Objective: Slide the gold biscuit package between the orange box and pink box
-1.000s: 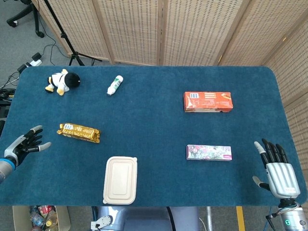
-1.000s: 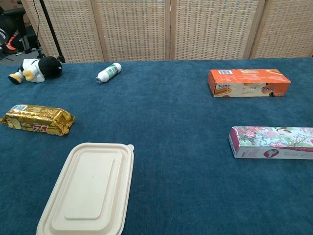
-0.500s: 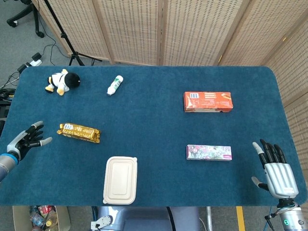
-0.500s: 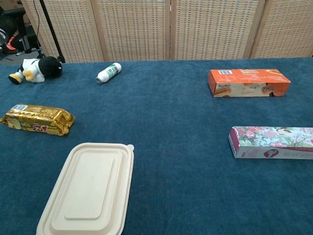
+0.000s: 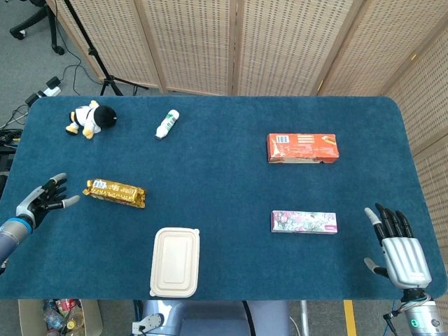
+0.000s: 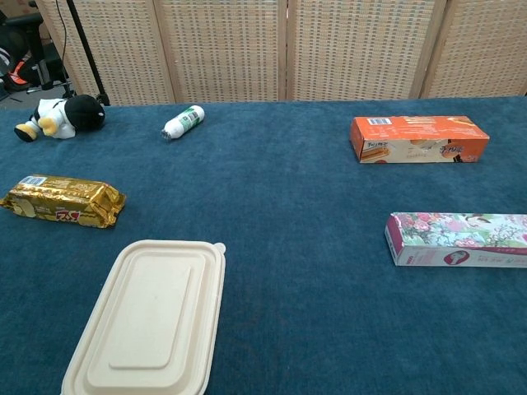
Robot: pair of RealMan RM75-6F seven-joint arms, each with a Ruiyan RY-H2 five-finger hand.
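1. Head view: the gold package point(image 5: 115, 193) is seen lying flat at the table's point(image 5: 224, 231) left side, well apart from the orange box point(image 5: 303, 148) and the pink box point(image 5: 304, 222). The left hand point(image 5: 43, 200) is held empty just beside it, fingers spread. The right hand point(image 5: 399, 246) is spread flat and empty.
2. Chest view: the package point(image 6: 64, 201) is shown near the lidded tray point(image 6: 153, 321); neither hand is seen here.

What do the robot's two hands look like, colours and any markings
The right hand has a silver ribbed back plate, black fingers with pale tips, and a grey wrist below it showing a small teal ring light. The left hand is smaller in the head view: dark fingers with light grey tips, on a grey-blue wrist. No cables or lettering are legible. The chest view shows neither hand.
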